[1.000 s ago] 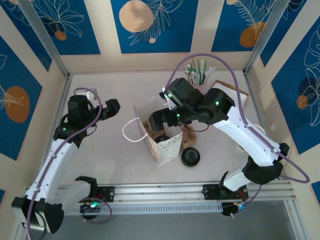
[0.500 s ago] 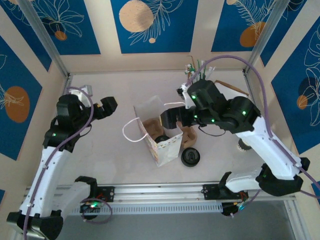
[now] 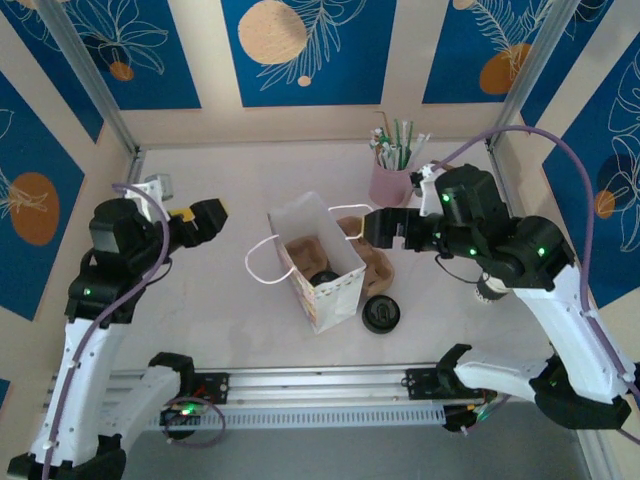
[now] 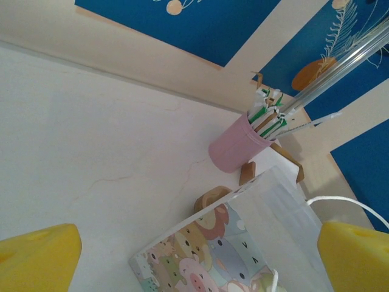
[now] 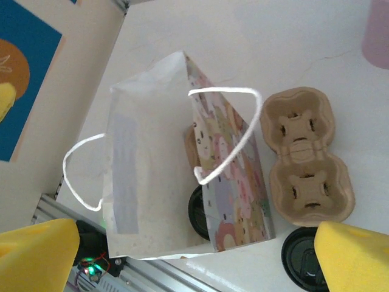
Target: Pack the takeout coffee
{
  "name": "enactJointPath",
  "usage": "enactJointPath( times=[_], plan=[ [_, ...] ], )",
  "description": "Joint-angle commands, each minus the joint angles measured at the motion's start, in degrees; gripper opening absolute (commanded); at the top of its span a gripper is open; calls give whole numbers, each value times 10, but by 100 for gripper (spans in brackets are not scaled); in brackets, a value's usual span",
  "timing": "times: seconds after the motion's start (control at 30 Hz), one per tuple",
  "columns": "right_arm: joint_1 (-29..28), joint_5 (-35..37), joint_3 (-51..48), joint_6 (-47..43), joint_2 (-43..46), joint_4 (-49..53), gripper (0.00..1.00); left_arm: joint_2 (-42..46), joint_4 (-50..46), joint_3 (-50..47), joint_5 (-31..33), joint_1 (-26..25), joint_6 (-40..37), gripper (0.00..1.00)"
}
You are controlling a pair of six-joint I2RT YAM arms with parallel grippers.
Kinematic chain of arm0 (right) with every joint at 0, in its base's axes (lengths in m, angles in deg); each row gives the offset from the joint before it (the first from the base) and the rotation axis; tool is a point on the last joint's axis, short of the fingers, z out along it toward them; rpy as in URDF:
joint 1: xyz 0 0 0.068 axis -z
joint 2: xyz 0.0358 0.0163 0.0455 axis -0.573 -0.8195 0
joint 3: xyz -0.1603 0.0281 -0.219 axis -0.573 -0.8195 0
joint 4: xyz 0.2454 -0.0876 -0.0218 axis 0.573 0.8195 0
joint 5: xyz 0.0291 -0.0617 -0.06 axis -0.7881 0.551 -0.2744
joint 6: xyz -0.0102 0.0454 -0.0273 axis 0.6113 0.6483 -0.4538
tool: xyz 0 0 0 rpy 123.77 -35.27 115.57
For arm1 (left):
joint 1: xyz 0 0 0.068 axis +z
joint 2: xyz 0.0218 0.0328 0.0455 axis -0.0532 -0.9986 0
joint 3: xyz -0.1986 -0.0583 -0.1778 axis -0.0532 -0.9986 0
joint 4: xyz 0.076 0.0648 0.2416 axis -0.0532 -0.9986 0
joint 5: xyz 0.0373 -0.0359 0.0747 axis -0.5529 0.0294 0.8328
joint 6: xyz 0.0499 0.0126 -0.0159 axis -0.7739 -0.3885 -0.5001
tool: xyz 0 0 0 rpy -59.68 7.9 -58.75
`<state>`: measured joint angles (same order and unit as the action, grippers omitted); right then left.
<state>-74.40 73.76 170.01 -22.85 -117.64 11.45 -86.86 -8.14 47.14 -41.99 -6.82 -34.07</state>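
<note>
Bare table lies between my left gripper and the bag, whose mouth stands open upward. On its right side, the cup carrier, black lid and straw cup obstruct.

- The bag stands in the middle of the table.
- A round thing lies down in the bag.
- The cup tray lies on the table, just beside the bag on its right.
- The lid lies flat in front of the cup tray, near the bag's front right corner.
- The cup of straws stands behind the cup tray, near the back wall.
- The takeout coffee stands far to the right, well apart from the bag, partly under the right arm.
- The left gripper is left of the bag, apart from it.
- The right gripper is over the back end of the cup tray.
</note>
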Motion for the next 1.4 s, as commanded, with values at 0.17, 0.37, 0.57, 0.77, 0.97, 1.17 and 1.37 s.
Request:
enactJointPath(
  times=[0.17,0.37,0.57,0.77,0.97,1.17,1.37],
  plan=[
    [80,-50,-28,-23,29,-6,92,44,-33,10,-3,0,-13,100],
    [156,-99,-63,-37,36,-18,88,47,-33,-4,10,0,-15,100],
    [239,-153,-90,-51,31,-31,87,11,-29,-4,27,0,-15,100],
    [302,-170,-95,-64,-3,-33,79,-41,2,-7,28,0,-14,100],
    [312,-143,-80,-71,-84,-68,61,-134,45,2,9,3,-7,100],
    [313,-56,-19,-80,-197,-83,47,-239,75,35,-24,11,-12,100],
    [331,18,70,-95,-293,-96,46,-310,101,64,-34,22,-22,100]
  ],
)
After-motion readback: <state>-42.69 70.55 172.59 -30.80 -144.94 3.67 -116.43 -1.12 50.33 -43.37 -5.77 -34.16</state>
